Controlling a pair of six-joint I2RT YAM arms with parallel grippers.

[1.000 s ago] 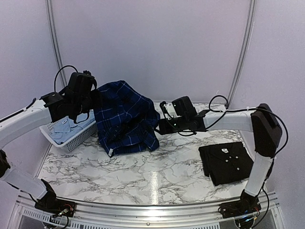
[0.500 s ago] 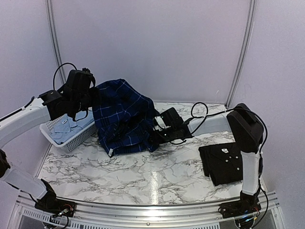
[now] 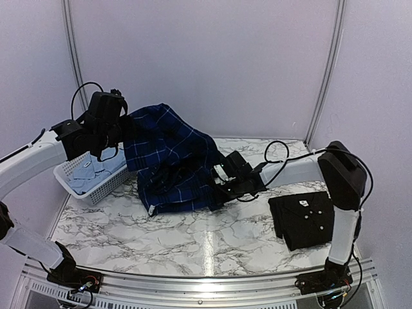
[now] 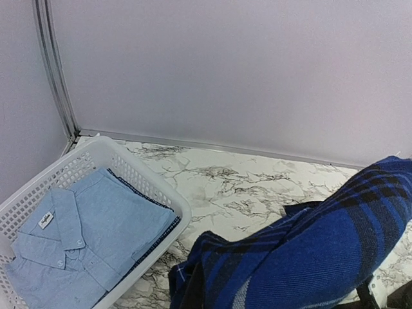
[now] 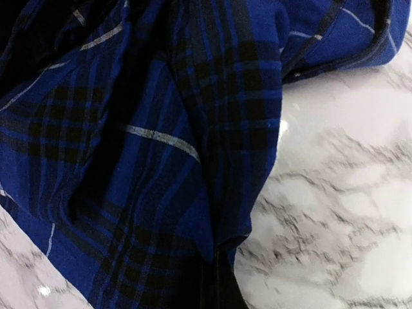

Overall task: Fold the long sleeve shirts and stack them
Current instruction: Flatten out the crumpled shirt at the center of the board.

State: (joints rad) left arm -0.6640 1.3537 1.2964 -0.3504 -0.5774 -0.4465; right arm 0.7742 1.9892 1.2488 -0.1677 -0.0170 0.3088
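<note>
Blue plaid shirt (image 3: 170, 154), rumpled with thin white lines, drapes left of centre from the left gripper (image 3: 127, 132) clamped on its top; the right gripper (image 3: 216, 183) pinches its right hem.

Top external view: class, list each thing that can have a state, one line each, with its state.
plaid shirt: unfolded, bunched, one end lifted, the rest on the table.
black shirt: folded, flat on table.
pale blue shirt: folded, inside basket.
left gripper: raised, fingers shut on plaid shirt.
right gripper: low, fingers shut on plaid shirt.
</note>
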